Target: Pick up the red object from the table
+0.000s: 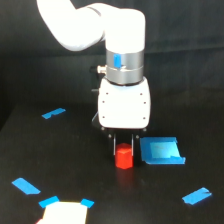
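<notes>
The red object (123,158) is a small bright red-orange block standing on the black table (60,155), just right of the middle of the exterior view. My gripper (124,146) hangs straight down from the white arm directly over it. The dark fingers (114,145) reach down on either side of the block's top. The jaws look open, with a gap about as wide as the block. The fingers are hard to make out against the dark background, and the right finger is barely visible.
A flat blue square piece (161,151) lies just to the right of the block, close to the gripper. Blue tape strips lie at the left (53,113), front left (25,185) and front right (196,196). A white piece (64,212) sits at the front edge.
</notes>
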Robot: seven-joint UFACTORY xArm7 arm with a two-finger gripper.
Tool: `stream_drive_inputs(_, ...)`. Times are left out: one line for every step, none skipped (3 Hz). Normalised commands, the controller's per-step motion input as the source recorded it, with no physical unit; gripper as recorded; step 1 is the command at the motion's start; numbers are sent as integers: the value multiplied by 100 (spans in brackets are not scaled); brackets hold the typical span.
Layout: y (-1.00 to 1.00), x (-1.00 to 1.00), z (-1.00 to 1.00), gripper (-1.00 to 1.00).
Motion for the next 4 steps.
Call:
stream_drive_inputs(12,-26,50,-100)
stream_drive_inputs(-60,-54,100,-98)
stream_drive_inputs(-56,48,100,-100)
stream_drive_inputs(-65,100,98,-58)
